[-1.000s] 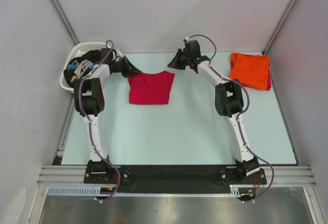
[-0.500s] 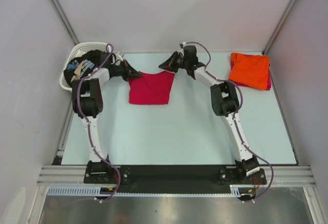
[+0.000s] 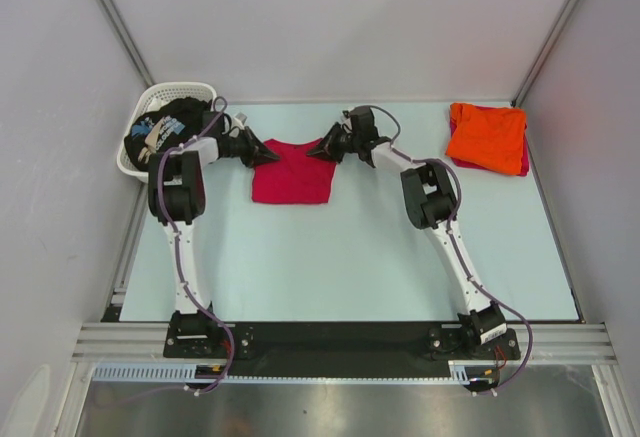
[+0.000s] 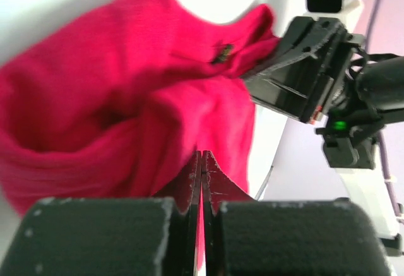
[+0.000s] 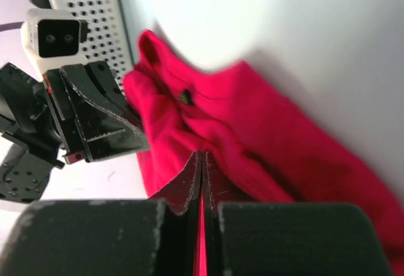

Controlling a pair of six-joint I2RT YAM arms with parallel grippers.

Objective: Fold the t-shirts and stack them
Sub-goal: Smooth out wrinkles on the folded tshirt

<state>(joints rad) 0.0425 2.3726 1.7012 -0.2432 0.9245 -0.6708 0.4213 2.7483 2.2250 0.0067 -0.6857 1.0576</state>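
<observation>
Red t-shirt (image 3: 291, 175): lies mid-table toward the far side, roughly squared up, with its two far corners resting on the table (image 3: 350, 257).
Left gripper (image 3: 266, 153): at the far-left corner, jaws pressed tight together, and the wrist view shows nothing between them.
Right gripper (image 3: 314, 150): mirror image at the far-right corner, jaws shut and empty over the same red cloth.
Orange t-shirt (image 3: 487, 135): folded and parked in the far-right corner with a sliver of red showing beneath its right edge. That looks like the stack.
Black t-shirt (image 3: 158, 132): a crumpled heap in the white basket (image 3: 180, 88) at far left, not folded.
Done: the orange one, by the look of it, and whatever lies under it.
Left: finish folding the red, carry it to the stack, then tackle the black. Roughly halfway, I'd judge.
</observation>
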